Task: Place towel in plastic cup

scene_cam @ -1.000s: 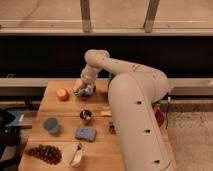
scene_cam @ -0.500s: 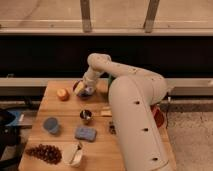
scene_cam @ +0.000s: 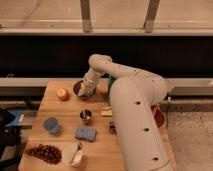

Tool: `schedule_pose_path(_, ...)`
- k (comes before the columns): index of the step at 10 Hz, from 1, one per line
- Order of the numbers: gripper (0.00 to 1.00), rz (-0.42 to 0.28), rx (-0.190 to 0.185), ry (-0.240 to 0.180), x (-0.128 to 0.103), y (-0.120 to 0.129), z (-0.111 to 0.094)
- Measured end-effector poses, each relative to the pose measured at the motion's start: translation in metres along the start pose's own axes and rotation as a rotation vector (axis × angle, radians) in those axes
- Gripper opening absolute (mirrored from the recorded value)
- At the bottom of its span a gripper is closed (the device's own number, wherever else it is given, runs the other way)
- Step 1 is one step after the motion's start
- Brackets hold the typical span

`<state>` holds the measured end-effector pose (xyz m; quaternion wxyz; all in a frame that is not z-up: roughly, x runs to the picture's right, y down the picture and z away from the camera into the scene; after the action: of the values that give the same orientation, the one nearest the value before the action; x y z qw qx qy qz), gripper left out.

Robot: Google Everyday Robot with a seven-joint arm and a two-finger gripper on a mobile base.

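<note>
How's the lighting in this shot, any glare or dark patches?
Camera view: the table is warmly, evenly lit, with no strong glare; the wall behind it is a dark band; the gripper is down at the bowl by the far edge, whose inside looks dim.

So on the wooden surface [scene_cam: 37, 137] there's an orange fruit [scene_cam: 62, 93] just beside a purple bowl [scene_cam: 77, 88] at the back. A shiny metal cup [scene_cam: 86, 116] sits around the middle, with a blue sponge [scene_cam: 85, 133] right in front of it. The front-left corner has a bunch of dark grapes [scene_cam: 42, 152] with a white mug [scene_cam: 72, 154] next to them.
</note>
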<state>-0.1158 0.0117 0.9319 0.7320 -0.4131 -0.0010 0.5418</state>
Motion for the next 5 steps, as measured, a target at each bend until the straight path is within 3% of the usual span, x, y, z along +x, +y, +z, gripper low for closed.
schedule_pose_path(2,0.03,-0.005,-0.004,-0.009,-0.002,0.002,-0.002)
schedule_pose_path(5,0.00,-0.019,-0.003,-0.036,-0.007,0.005,-0.013)
